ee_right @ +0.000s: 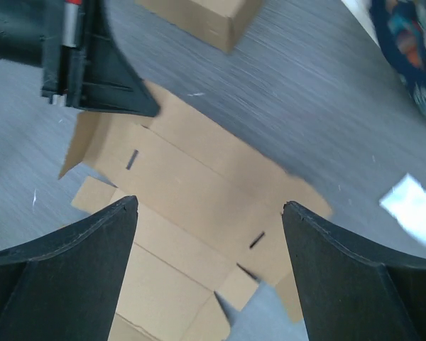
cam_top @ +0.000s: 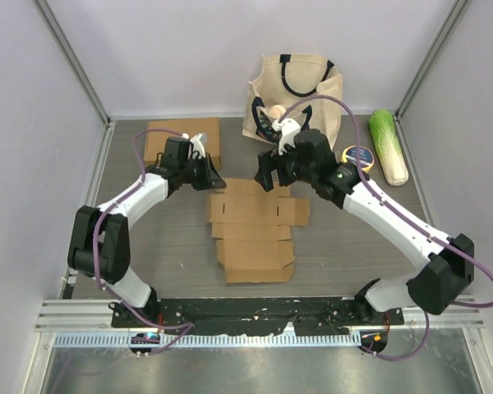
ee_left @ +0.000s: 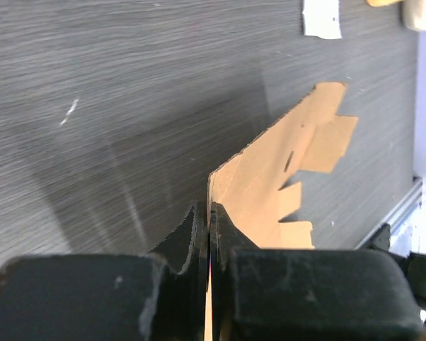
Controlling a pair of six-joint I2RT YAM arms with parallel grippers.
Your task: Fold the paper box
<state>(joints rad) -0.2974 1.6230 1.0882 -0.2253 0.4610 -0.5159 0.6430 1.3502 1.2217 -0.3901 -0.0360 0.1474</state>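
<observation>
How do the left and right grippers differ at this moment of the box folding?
The left gripper has its fingers pinched shut on an edge of the flat cardboard sheet; the right gripper has its fingers spread wide and holds nothing. The left gripper sits low at the sheet's left side, with that edge raised; the right gripper hangs above the sheet. Both are at the sheet's far end.

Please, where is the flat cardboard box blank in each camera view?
Top external: cardboard box blank lies at the picture's centre.
Left wrist: right of centre, rising from the bottom edge.
Right wrist: picture centre.
Shared landmark: the left end effector pinching the blank's edge.
</observation>
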